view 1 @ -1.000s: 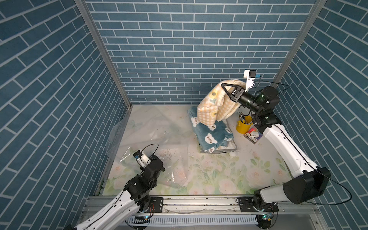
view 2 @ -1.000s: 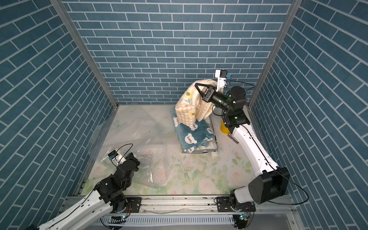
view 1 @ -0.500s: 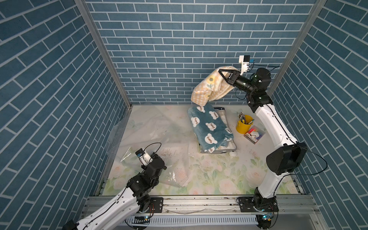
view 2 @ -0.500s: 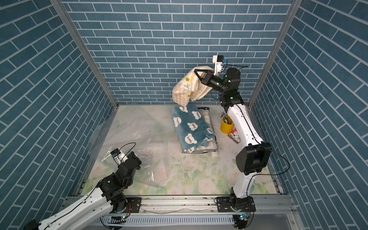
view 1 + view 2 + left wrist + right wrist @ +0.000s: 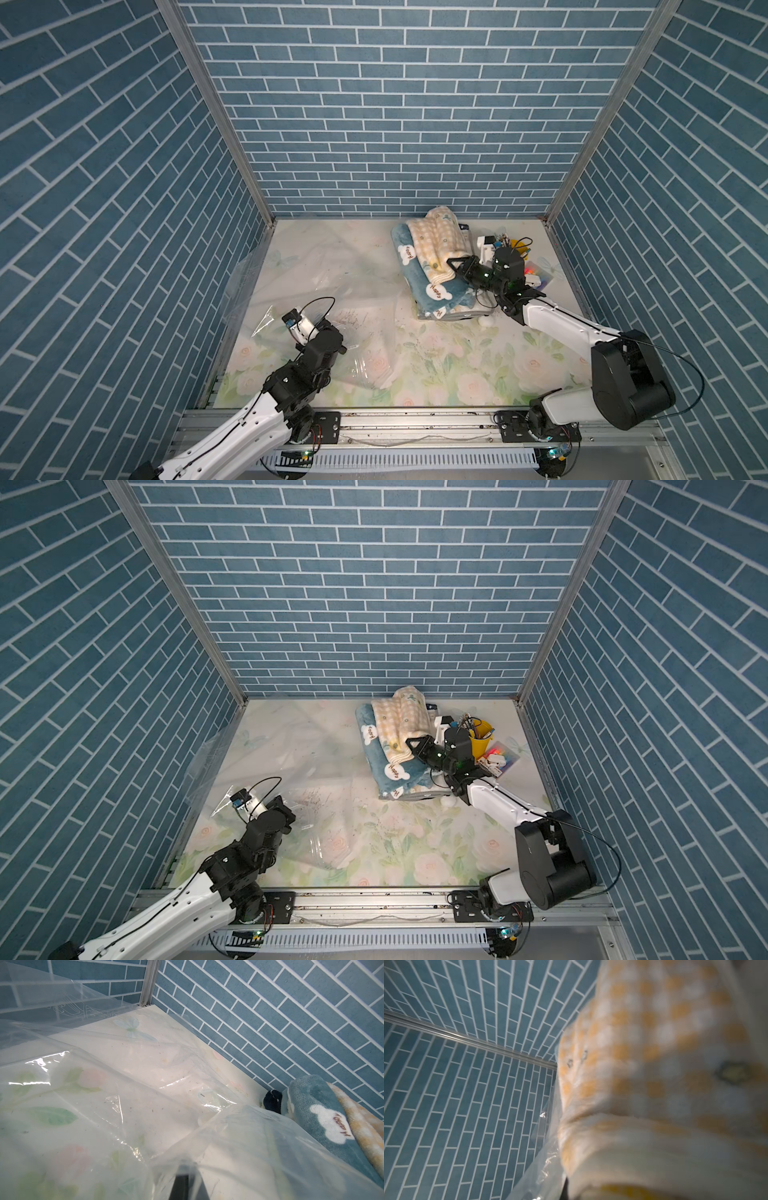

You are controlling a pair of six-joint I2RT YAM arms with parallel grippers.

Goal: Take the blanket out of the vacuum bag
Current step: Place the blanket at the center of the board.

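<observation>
The yellow checked blanket [image 5: 436, 239] [image 5: 401, 719] lies folded on top of a blue cloud-print blanket [image 5: 419, 286] [image 5: 386, 771] at the back right, outside the vacuum bag. My right gripper [image 5: 452, 264] [image 5: 410, 742] is shut on its near edge, and the cloth fills the right wrist view [image 5: 654, 1064]. The clear crinkly vacuum bag [image 5: 324, 274] [image 5: 291, 766] [image 5: 124, 1084] sprawls flat over the left and middle of the table. My left gripper [image 5: 332, 338] [image 5: 185, 1180] is shut on the bag's front-left part, its fingers showing only dimly through the plastic.
A yellow cup of pens [image 5: 480, 735] and a tray of small items [image 5: 496, 760] stand right of the blankets, behind my right wrist. Brick walls close in the back and both sides. A dark object [image 5: 272, 1101] sits beside the blue blanket by the back wall.
My right gripper carried the yellow blanket from high near the back wall down onto the blue blanket. The left arm stayed in place holding the bag.
</observation>
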